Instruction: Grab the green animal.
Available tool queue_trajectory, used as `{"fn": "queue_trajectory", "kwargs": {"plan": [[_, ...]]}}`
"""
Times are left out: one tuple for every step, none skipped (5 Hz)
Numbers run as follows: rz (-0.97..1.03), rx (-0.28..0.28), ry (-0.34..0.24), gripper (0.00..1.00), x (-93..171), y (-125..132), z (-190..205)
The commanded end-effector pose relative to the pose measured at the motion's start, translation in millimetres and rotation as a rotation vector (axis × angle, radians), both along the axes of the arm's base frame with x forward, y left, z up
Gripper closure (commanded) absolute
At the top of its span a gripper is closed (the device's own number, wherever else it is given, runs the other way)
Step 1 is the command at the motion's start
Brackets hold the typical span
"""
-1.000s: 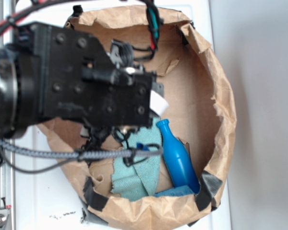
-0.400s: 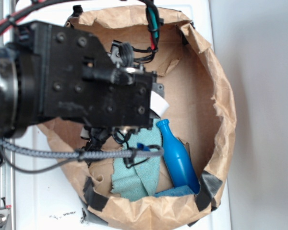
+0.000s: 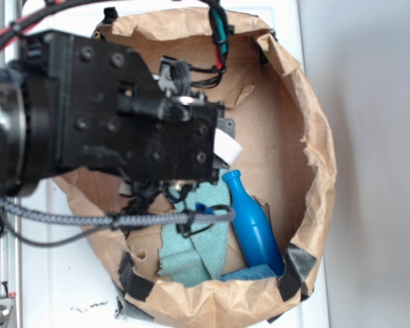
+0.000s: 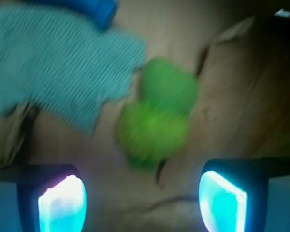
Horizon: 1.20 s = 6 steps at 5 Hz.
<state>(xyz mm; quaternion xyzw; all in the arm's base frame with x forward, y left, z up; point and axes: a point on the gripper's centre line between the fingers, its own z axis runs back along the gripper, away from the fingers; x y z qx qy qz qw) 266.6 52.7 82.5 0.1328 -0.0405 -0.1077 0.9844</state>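
In the wrist view the green animal [image 4: 157, 113] lies on the brown paper floor, a fuzzy yellow-green round part nearer me and a smoother green rounded end beyond it. My gripper [image 4: 142, 203] is open, with its two glowing fingertips wide apart just short of the toy and nothing between them. The picture is blurred. In the exterior view the black gripper body [image 3: 123, 116] hangs over the left half of the paper bag and hides the green animal.
A teal-green cloth rag [image 4: 53, 63] [image 3: 198, 239] lies left of the toy. A blue bottle [image 3: 253, 222] lies beside the rag, its end visible in the wrist view [image 4: 94, 9]. Crumpled brown paper bag walls [image 3: 314, 157] ring everything. A grey cable [image 3: 109, 220] crosses below the arm.
The gripper body has shifted very slightly in the exterior view. The bottle and rag have not moved.
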Motion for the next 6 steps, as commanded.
{"fn": "queue_trajectory", "kwargs": {"plan": [[-0.034,-0.065,-0.079,0.00,13.6,6.0,-0.7],[-0.042,-0.107,-0.064,0.00,21.3,6.3,-4.9],[-0.009,-0.088,-0.067,0.00,29.2,1.9,-13.7],[0.032,-0.039,-0.057,0.00,39.0,-1.4,-27.3],[0.064,-0.002,-0.047,0.00,45.0,-0.8,-36.7],[0.074,0.064,-0.065,0.00,46.9,-5.5,-48.0]]}}
